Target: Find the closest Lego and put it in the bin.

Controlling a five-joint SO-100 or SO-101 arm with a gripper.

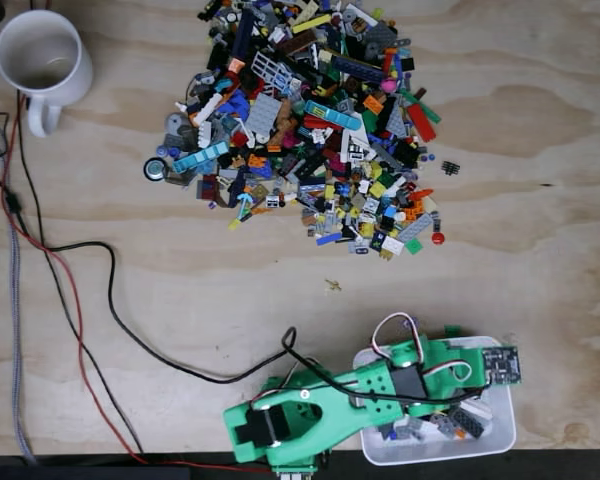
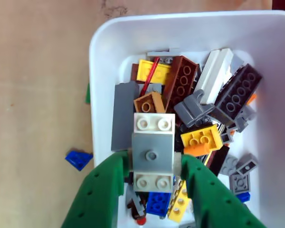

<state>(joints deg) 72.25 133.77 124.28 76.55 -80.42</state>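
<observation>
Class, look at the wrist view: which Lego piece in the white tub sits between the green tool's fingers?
The grey-and-white stacked Lego piece, with white studded plates above and below a grey block; the other bricks lie loose in the white rectangular plastic tub.

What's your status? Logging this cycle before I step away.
Gripper over the bin, jaws either side of a grey-and-white Lego piece; grip not certain. Bin already holds a heap of bricks. Nothing in the way.

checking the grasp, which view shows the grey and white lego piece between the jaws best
The wrist view: the grey and white piece sits large between the green jaws, studs visible, above the bin. In the fixed view the arm covers the bin, so the piece cannot be made out.
</observation>
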